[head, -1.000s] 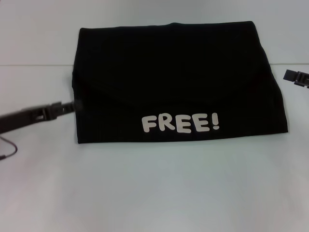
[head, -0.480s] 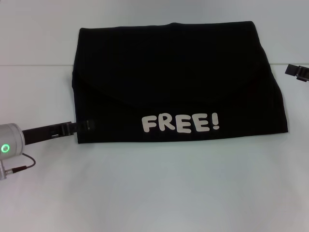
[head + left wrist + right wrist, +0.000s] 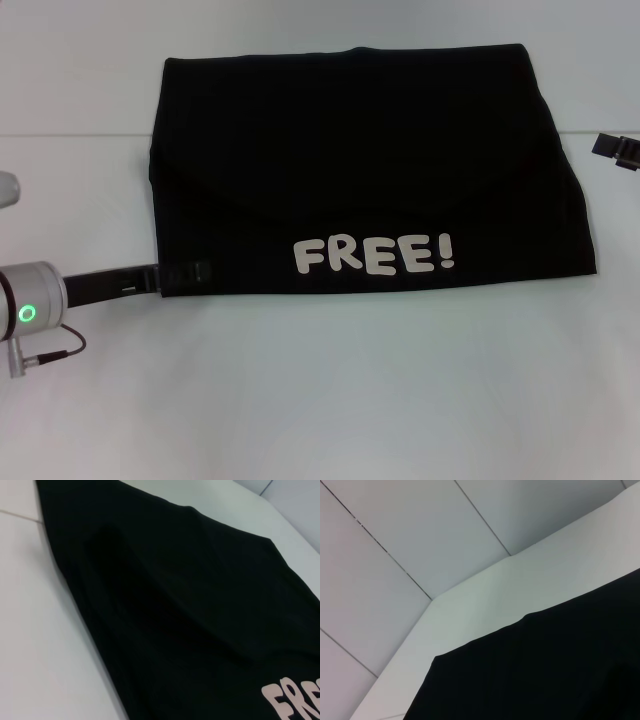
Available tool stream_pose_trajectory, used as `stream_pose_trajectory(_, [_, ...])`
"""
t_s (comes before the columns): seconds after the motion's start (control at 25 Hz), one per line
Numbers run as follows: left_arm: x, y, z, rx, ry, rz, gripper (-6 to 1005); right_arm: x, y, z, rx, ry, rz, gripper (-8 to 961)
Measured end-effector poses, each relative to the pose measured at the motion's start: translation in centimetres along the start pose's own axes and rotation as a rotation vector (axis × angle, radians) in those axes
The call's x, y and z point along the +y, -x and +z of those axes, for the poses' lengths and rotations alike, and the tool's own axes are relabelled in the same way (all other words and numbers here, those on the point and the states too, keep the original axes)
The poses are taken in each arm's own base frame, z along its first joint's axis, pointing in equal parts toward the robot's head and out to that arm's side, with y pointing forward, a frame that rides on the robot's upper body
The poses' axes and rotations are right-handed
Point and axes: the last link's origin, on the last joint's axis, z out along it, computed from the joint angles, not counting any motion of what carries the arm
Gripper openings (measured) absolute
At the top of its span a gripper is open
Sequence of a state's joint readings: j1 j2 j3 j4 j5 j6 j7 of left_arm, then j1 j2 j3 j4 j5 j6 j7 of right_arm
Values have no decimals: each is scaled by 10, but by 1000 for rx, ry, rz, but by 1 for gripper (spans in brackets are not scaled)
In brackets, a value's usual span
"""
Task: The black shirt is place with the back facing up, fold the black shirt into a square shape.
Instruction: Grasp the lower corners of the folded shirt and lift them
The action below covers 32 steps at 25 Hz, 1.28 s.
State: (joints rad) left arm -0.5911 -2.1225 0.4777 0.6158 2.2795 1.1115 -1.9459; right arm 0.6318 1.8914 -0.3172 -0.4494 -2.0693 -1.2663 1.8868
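Black shirt (image 3: 365,175) is lying centre-table, already folded into a wide rectangle, print at 6 o'clock. Left gripper (image 3: 190,272) is being worked at the 8 o'clock corner; finger spacing cannot be told. Right gripper (image 3: 618,148) is parked at 3 o'clock. Judged next: corner gripped, side folded across.

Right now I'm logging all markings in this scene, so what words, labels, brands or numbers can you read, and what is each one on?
"FREE!" in pale rounded capitals, on the near edge of the folded black shirt; the left pincer rests at the shirt's near left corner.
"FRE", the start of that same print, cut off at the frame edge in the left wrist view.
No other words, brands or numbers show anywhere.
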Motion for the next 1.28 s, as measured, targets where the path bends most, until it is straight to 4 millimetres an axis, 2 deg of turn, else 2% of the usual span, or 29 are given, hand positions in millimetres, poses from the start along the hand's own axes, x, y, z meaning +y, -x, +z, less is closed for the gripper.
stream_pose_trajectory(0.52, [2,1,2,-33,-4,55,809,-3,-3,-4,-5,-7,12,686])
stream_pose_trajectory(0.84, [3,0,3,-39,-7,71,571,-3,-4,-4,-4,-9,10,684])
stream_pose_trajectory(1.04, [1,-1,3,-44,-20,81,370,-5,-5,-5,18,-17,3,685])
stream_pose_trajectory(1.28, [0,-3,4,-48,-28,93,131,-12,-9,-8,131,-72,13,686])
